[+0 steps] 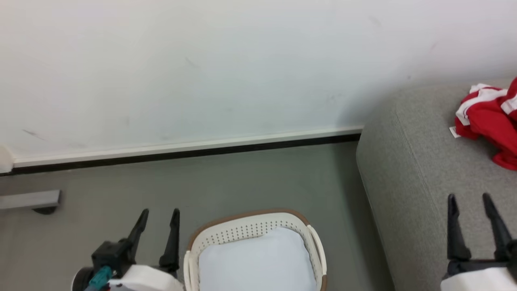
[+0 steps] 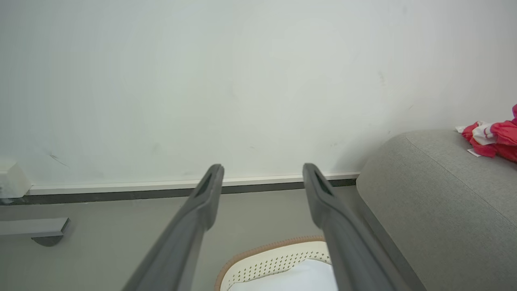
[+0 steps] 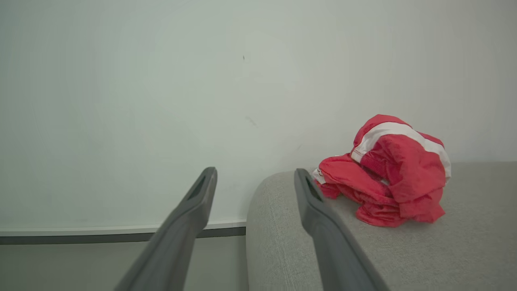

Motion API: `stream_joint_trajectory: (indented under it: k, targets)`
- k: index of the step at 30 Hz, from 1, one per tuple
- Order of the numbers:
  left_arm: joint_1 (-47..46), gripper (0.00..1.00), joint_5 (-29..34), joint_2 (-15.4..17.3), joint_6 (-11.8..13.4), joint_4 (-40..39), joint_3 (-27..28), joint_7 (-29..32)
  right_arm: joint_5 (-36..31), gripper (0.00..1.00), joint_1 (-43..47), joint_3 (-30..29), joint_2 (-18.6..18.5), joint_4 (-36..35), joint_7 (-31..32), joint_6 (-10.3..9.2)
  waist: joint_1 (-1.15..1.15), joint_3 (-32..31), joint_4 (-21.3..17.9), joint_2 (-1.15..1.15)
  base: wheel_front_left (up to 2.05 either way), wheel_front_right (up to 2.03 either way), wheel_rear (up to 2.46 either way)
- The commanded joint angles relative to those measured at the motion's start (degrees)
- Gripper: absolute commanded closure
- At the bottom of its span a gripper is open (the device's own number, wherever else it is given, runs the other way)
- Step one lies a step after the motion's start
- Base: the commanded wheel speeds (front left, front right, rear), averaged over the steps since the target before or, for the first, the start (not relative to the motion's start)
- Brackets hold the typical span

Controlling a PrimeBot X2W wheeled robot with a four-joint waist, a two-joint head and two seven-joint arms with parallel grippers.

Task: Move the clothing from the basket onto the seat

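Note:
Red clothing (image 1: 490, 121) with white panels lies bunched on the grey seat (image 1: 412, 169) at the right; it also shows as clothing (image 3: 387, 171) on the seat (image 3: 444, 250) and as clothing (image 2: 492, 139) on the seat (image 2: 436, 202). The cream basket (image 1: 250, 230) with a brown rim stands on the floor at bottom centre, holding only pale lining (image 1: 258, 262); its rim (image 2: 266, 248) shows between the left fingers. My left gripper (image 1: 158, 216) is open beside the basket's left rim. My right gripper (image 1: 469, 200) is open over the seat's front, short of the clothing.
A white wall with a pale skirting board (image 1: 181, 147) runs behind the grey floor (image 1: 250, 182). A grey metal foot (image 1: 30, 200) juts in at the far left. The seat's rounded corner (image 1: 371, 133) stands close to the basket's right side.

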Motion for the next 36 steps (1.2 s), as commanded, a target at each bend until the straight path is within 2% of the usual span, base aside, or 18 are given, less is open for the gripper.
stream_joint_trajectory:
  k: [1, 7, 16, 25, 36]
  targets:
    - [1.2, 0.0, 0.5, -0.3, -0.1, -0.1, 0.6, 0.0, 0.1, 0.0, 1.2, 0.2, 0.1, -0.2, 0.1, -0.15, 0.02, -1.5, 1.2, 0.0, 0.0, 0.0, 0.0]
    - [5.9, 0.0, 2.9, -2.7, -1.5, -0.2, 4.8, 0.0, -0.6, 0.0, 5.3, 2.7, 0.8, 2.1, 0.1, -0.15, 0.02, -4.8, 2.1, 0.0, 0.0, 0.0, 0.0]
    - [8.0, 0.0, 5.9, -5.1, -4.4, 0.3, 8.3, 0.0, -0.3, 0.0, 5.5, 4.1, 1.1, 4.2, 0.1, -0.15, 0.02, -5.5, 2.8, 0.0, 0.0, 0.0, 0.0]
    - [7.7, 0.0, 7.6, -6.2, -6.6, 0.7, 10.9, 0.0, 0.3, 0.0, 4.6, 4.8, 1.1, 4.9, 0.1, -0.15, 0.02, -5.4, 2.7, 0.0, 0.0, 0.0, 0.0]
    - [7.4, 0.0, 9.4, -7.3, -8.0, 0.7, 12.9, 0.0, 0.6, 0.0, 4.4, 5.4, 1.1, 5.2, 0.1, -0.15, 0.02, -5.4, 2.4, 0.0, 0.0, 0.0, 0.0]
